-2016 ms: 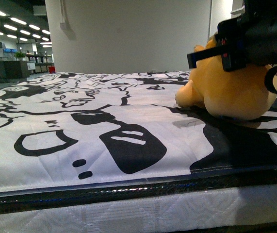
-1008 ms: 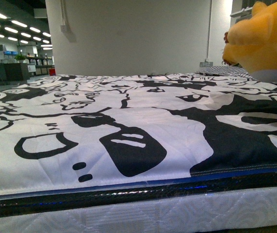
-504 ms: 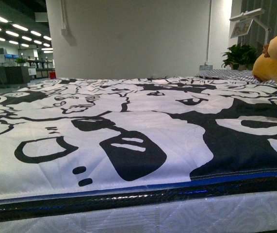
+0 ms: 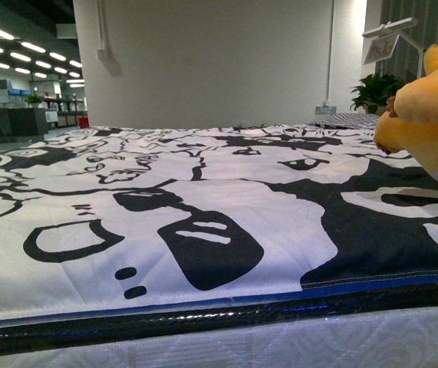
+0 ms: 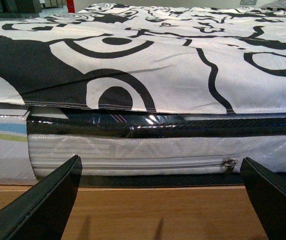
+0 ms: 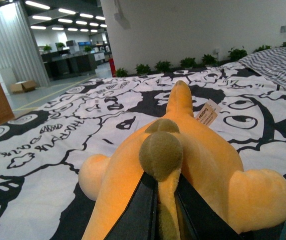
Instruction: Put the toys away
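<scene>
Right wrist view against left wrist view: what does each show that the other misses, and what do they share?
Only the right wrist view shows the orange-yellow plush toy, pinched just under a brownish knob between the right gripper fingers, its paper tag, and striped bedding beyond. Only the left wrist view shows the left gripper, open and empty, the mattress side and a wooden surface below it. Both show the black-and-white patterned bed cover.

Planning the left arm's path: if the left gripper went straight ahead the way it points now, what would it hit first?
Most likely the mattress side, just below the patterned sheet; the open left gripper faces it squarely, though depth is unclear.
</scene>
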